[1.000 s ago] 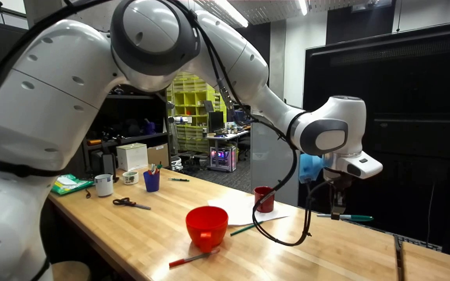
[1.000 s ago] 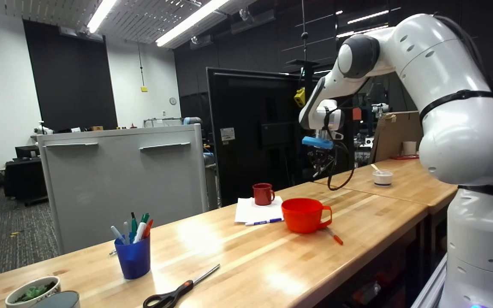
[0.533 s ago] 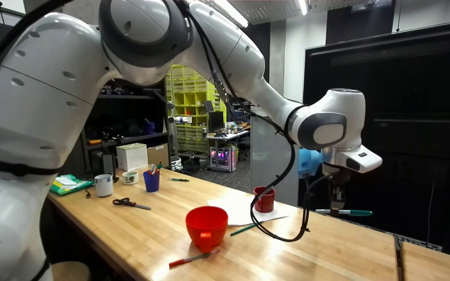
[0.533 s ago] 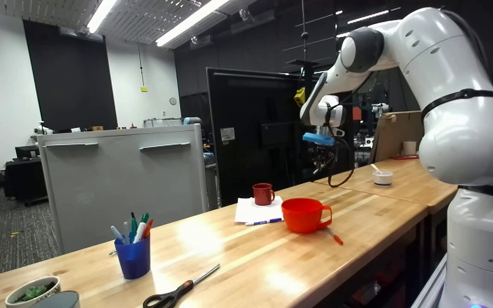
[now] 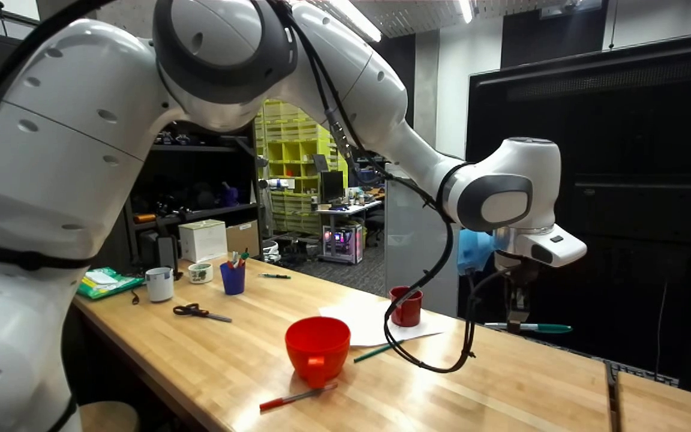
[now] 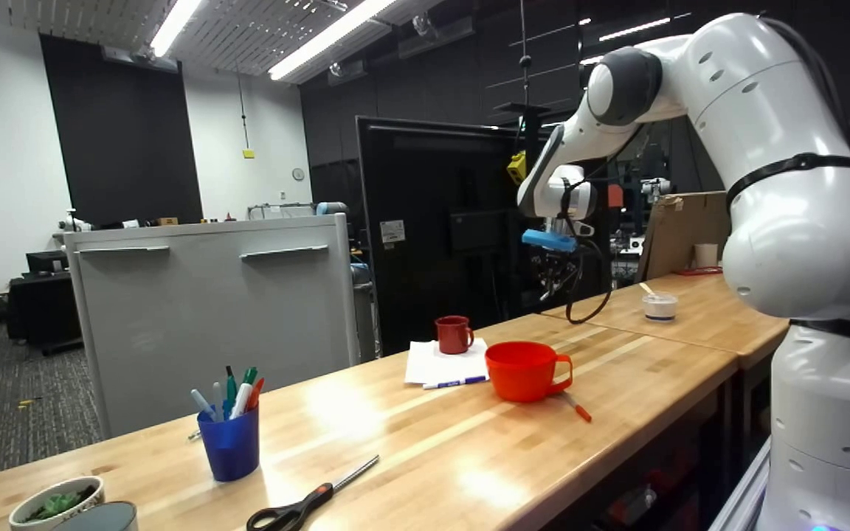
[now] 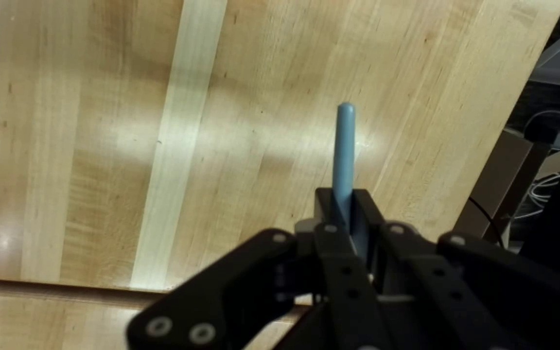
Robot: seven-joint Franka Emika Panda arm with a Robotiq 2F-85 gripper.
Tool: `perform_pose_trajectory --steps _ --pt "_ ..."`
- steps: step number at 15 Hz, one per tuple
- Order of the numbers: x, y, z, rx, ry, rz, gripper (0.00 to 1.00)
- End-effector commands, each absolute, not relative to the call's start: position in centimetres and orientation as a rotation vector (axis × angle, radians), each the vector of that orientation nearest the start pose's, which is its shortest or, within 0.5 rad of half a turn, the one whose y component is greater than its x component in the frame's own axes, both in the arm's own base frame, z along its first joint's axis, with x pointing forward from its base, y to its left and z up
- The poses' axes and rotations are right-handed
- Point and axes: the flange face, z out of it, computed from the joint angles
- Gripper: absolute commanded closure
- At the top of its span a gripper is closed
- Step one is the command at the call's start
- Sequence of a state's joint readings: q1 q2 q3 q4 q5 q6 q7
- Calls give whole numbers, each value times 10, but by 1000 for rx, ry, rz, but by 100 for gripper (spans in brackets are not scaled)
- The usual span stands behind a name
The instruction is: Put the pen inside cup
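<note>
Pen (image 7: 343, 155) rose, clamped between fingers (image 7: 366, 206).

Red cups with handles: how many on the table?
2: a dark red mug on white paper, and a wide bright red cup beside a red-ended pen; both show in both exterior views. Another could be hidden behind the arm.

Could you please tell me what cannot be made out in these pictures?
Pen, in the wrist view: one end, hidden by the gripper.
Dark blue cup, in both exterior views: inner bottom, hidden by its wall.
Mug, in an exterior view: lower part, cut off by the bottom edge.
</note>
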State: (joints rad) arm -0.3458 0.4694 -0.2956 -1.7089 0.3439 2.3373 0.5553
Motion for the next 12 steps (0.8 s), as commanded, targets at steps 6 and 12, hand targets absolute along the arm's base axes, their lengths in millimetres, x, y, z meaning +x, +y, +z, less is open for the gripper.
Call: perform_pose_trajectory --steps 6,12 --pt "608 -310 422 -2636 1494 -447 97" --pt "632 -211 480 -2858 1028 -553 97"
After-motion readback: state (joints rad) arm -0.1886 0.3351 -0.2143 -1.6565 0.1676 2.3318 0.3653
